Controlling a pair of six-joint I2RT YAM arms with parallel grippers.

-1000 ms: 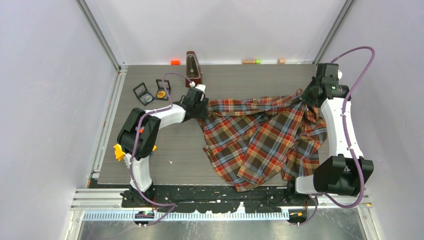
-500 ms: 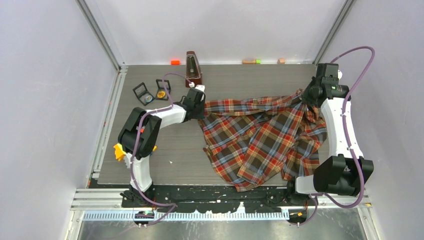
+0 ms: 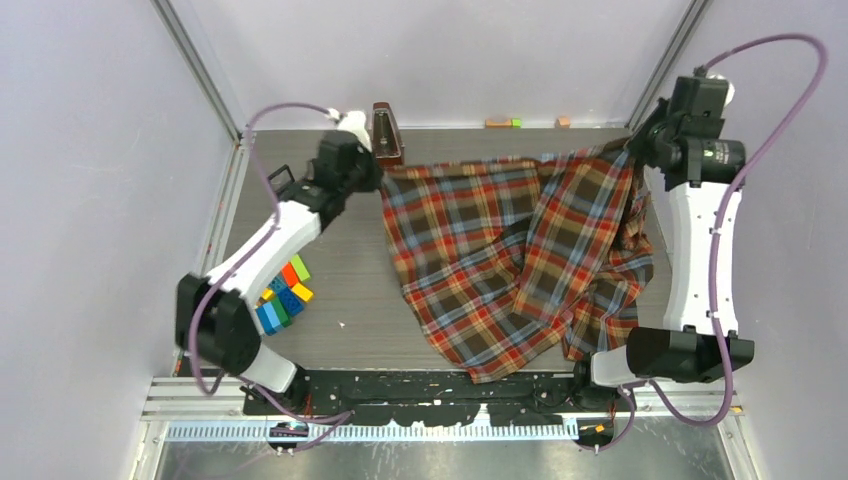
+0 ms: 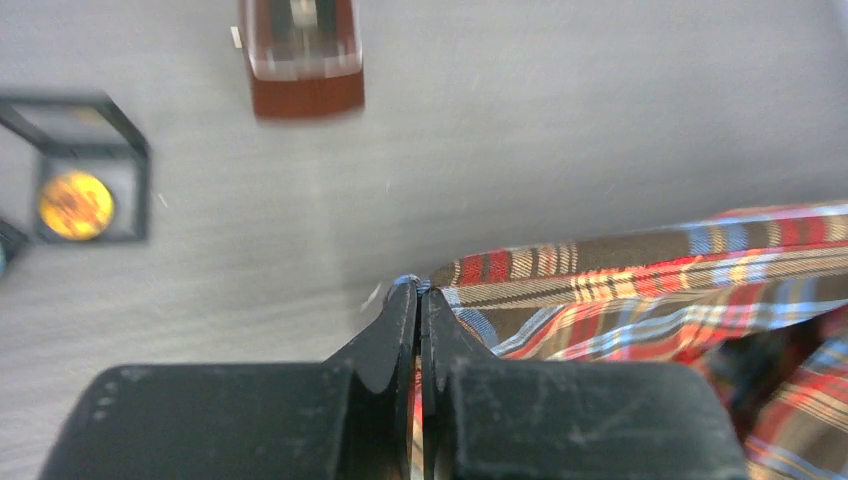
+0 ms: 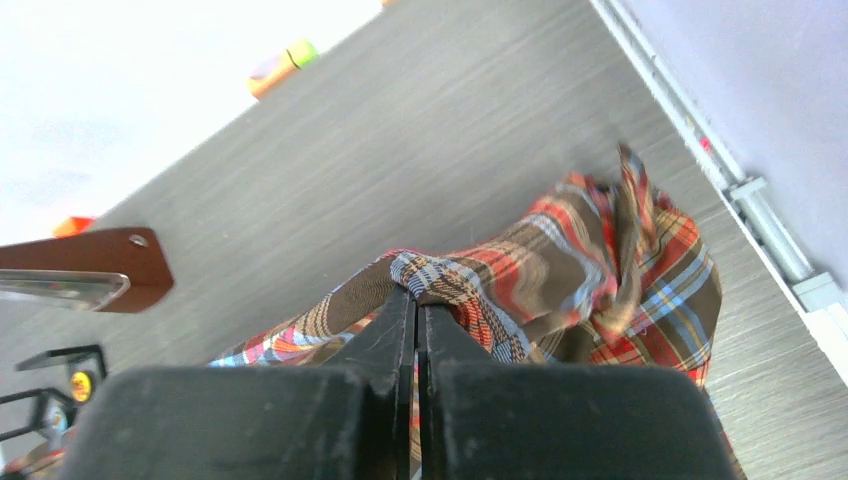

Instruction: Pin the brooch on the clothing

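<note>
Spreading step I reckon: left jaws and right jaws both pinched shut on opposite corners of the plaid shirt (image 3: pixel 500 250), next it needs laying flat on the counter (image 3: pixel 350 285).

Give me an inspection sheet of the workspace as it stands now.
Surface: grey wood-grain table, flat.
Job's things: plaid shirt held by its far edge between both grippers, the rest draped toward the near edge; orange disc in a black case, possibly the brooch.
Clutter: brown metronome; coloured blocks; small blocks by the back wall.
Grippers: left gripper shut on a shirt corner; right gripper shut on bunched shirt fabric.
Cables: purple cables loop above the arms.
Surroundings: lilac walls, aluminium posts.
</note>
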